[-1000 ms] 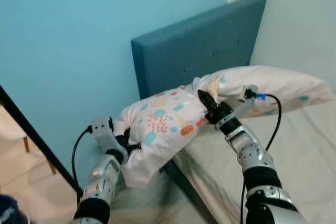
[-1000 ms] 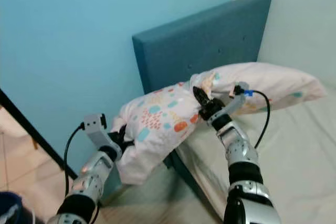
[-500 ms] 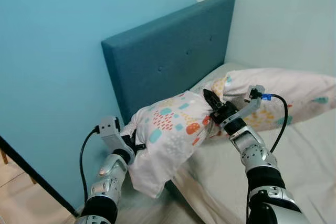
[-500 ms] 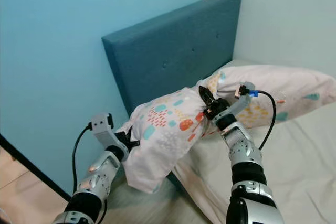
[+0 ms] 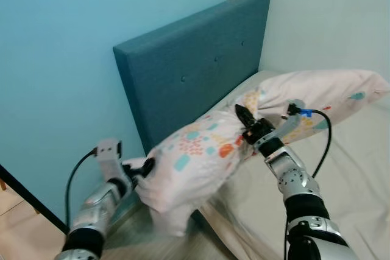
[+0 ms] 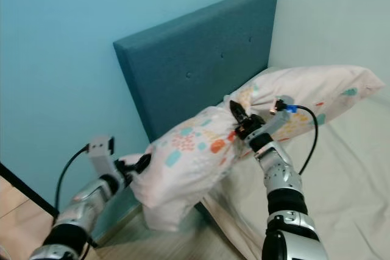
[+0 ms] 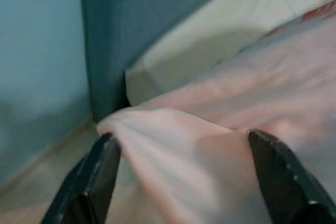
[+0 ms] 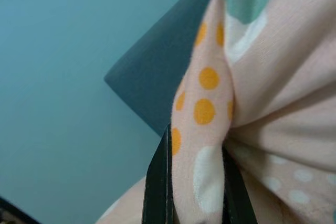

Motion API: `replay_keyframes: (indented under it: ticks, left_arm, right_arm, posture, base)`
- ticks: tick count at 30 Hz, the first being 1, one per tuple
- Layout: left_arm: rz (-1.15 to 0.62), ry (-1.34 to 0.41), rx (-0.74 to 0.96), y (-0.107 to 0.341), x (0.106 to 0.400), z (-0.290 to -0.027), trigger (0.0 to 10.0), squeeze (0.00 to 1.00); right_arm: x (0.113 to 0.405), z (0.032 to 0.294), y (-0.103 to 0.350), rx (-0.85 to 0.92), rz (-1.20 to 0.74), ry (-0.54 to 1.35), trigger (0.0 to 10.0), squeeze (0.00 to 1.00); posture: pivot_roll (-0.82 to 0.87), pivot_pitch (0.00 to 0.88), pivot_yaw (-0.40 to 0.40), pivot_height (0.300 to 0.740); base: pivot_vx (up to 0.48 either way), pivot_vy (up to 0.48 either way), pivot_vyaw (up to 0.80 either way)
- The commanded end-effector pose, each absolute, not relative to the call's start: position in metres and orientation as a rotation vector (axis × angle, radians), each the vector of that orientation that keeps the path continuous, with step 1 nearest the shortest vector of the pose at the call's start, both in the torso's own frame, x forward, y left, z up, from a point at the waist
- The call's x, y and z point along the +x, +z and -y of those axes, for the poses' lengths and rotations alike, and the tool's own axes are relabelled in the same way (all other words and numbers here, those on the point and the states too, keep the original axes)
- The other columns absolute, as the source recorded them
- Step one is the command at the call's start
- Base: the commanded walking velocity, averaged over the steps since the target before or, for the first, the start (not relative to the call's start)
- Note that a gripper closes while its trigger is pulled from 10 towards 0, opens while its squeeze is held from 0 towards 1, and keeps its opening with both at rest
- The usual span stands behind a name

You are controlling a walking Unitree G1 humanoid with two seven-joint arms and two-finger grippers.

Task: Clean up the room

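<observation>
1. a patterned pillow (image 5: 195,153) hangs in the air from the robot's right gripper, off the corner of the bed where the mattress (image 5: 359,181) meets the teal headboard (image 5: 189,71); its lower end sags and blurs toward the floor.

2. the left gripper (image 5: 141,167) is open and letting go of one end of the pillow; the left wrist view shows its two black fingers (image 7: 97,177) set fairly wide with a fold of pale fabric bunched between them.

3. the right gripper (image 5: 247,123) grips the pillow by its middle; in the right wrist view its fingers (image 8: 157,182) stand narrow, clamped on a thin ridge of dotted pillowcase.

4. the other half of the same pillow (image 5: 323,92) extends over the mattress, to the right of the right gripper.

5. holding the middle likely lets the soft load be carried over the mattress edge; the free spot on the mattress looks like the destination.

6. the risk, by appearance, is fabric slipping from the shallow pinch while the ends sag.
</observation>
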State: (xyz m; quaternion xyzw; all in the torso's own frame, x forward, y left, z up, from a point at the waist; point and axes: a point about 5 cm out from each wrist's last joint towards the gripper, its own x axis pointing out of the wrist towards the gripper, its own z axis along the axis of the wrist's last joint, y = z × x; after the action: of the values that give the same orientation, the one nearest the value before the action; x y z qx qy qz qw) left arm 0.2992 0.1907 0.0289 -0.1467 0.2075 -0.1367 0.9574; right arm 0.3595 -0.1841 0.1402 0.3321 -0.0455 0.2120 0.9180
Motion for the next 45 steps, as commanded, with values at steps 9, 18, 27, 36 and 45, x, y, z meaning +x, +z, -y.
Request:
replay_keyframes:
  ticks: [9,18,27,36,45]
  left_arm:
    - [-0.685,-0.121,-0.218,-0.019,0.248,-0.238,10.0,1.0]
    - [-0.68,0.222,-0.357,-0.047,0.22,-0.241,10.0,0.0]
    - [-0.713,0.339,-0.431,-0.06,0.199,-0.247,10.0,0.0]
    - [-0.74,0.334,-0.427,-0.065,0.196,-0.239,10.0,0.0]
    - [-0.782,0.279,-0.415,-0.072,0.191,-0.223,10.0,0.0]
  right_arm:
    - [0.366,0.193,0.157,0.603,0.154,0.419,10.0,0.0]
    - [0.352,0.179,0.1,0.406,-0.116,0.389,10.0,0.0]
    - [0.35,0.188,0.097,0.395,-0.105,0.338,10.0,0.0]
    - [0.353,0.187,0.104,0.348,-0.06,0.343,10.0,0.0]
    - [0.358,0.198,0.115,0.375,-0.005,0.273,10.0,0.0]
  posture:
    - [-0.09,0.03,0.037,0.74]
    - [-0.1,0.026,0.035,0.74]
    - [-0.11,0.029,0.043,0.74]
    - [-0.11,0.024,0.04,0.74]
    - [-0.12,0.011,0.038,0.74]
  base:
    - [0.0,0.0,0.0]
    - [0.0,0.0,0.0]
    - [0.0,0.0,0.0]
    - [0.188,0.0,0.44]
    - [0.265,0.0,0.15]
